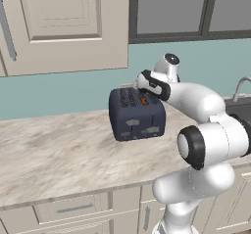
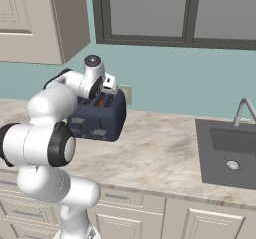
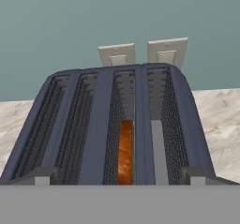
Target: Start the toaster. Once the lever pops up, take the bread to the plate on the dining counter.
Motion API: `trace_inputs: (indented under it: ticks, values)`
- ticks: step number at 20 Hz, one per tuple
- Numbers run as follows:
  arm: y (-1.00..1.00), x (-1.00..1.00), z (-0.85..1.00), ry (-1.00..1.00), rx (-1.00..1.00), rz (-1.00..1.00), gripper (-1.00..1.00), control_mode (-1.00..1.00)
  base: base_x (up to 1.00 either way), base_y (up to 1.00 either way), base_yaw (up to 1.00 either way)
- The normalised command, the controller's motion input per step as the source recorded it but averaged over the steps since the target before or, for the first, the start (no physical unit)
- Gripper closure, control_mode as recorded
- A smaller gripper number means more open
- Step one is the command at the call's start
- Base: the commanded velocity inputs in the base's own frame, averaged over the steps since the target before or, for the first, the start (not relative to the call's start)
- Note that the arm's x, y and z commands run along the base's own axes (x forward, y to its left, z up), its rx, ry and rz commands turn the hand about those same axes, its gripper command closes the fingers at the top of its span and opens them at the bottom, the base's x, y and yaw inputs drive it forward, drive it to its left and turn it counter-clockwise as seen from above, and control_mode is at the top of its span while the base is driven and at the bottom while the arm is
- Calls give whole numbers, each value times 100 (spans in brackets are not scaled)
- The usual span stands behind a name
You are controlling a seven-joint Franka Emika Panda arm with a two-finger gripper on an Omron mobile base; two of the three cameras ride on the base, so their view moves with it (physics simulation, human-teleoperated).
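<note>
So the toaster point(image 1: 137, 113) sits on the beige marble-look worktop point(image 1: 54, 154), back near the teal wall point(image 1: 68, 88), and it's a boxy navy thing with four long slots on top and several small grey patches on the front face. The bread point(image 3: 124, 158) is down inside one of the slots, third from the left in the hand view, showing as a narrow orange-brown strip between the wire grilles; the slot next to it has a plain grey plate inside. Two cream wall outlets point(image 3: 142, 53) sit side by side right behind the toaster. The white arm bends over the top of the toaster from the front, and its elbow and wrist cover the toaster's left end in the right base view. The gripper point(image 1: 143, 94) is just above the slots; I can't see the fingertips themselves, but it reads as spread wide with nothing pinched. Off to the right there's a dark grey sink point(image 2: 231, 153) sunk into the worktop with one curved metal faucet point(image 2: 244, 111). Cream cabinets point(image 1: 63, 25) hang above, drawers below, and a dark-framed window point(image 2: 175, 13) runs along the wall.
</note>
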Motion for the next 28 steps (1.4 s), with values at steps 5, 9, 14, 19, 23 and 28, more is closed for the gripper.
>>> trace_inputs:
  ticks: [5, 9, 14, 19, 23, 28]
  values:
    - [0, 17, -5, 2, 0, 0, -100, -100, 0, 0, 0]
    - [0, 8, -12, 5, 0, -1, -100, -100, 0, 0, 0]
    - [0, 1, -10, 3, 0, -5, -100, -100, 0, 0, 0]
    - [0, 0, -1, 0, 0, -5, -100, -100, 0, 0, 0]
    - [1, 0, 0, 0, 0, -2, -100, -100, 0, 0, 0]
    - [0, 0, 0, 0, 0, 0, -100, -100, 0, 0, 0]
